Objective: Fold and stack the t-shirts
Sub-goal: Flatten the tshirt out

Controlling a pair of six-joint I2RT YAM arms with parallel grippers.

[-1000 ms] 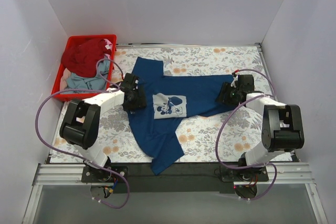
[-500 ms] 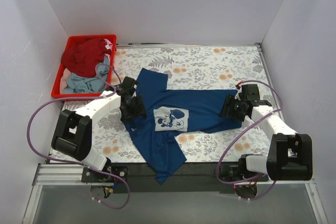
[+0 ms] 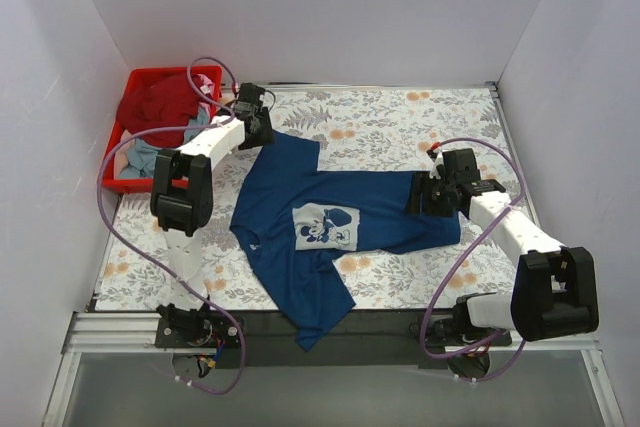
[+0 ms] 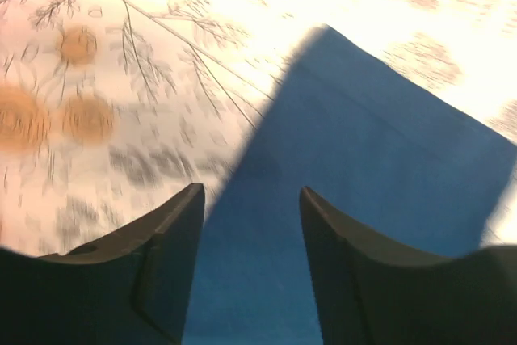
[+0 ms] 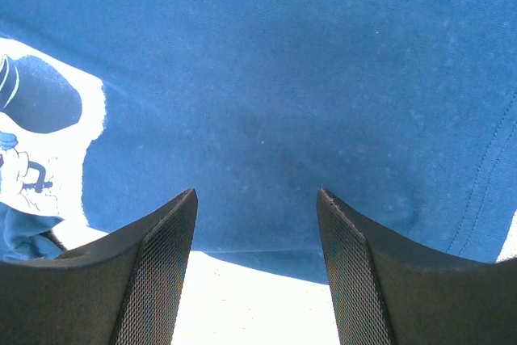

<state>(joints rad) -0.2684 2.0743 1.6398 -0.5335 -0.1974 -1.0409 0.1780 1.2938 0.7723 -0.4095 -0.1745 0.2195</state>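
The navy blue t-shirt [image 3: 360,192] lies spread on the floral table, its pale mouse print [image 3: 325,225] facing up. My left gripper [image 3: 263,133] is open and empty over the shirt's far left sleeve corner; in the left wrist view [image 4: 250,195] navy cloth [image 4: 363,167] fills the gap between its fingers. My right gripper [image 3: 424,197] is open and empty over the shirt's right edge; the right wrist view [image 5: 257,195] shows the navy cloth [image 5: 283,78] and part of the print [image 5: 32,151]. The dark red t-shirt [image 3: 160,102] and the pale grey-blue t-shirt [image 3: 145,157] lie bunched in the crate.
The red plastic crate [image 3: 112,152] stands at the far left corner of the floral table [image 3: 400,117], just left of my left wrist. White walls close in the left, far and right sides. The shirt's lower part hangs over the near table edge [image 3: 315,332].
My left arm has swung from the shirt's left middle to its far sleeve corner by the crate. My right gripper shifted slightly nearer. The shirt slid a little nearer and to the right.
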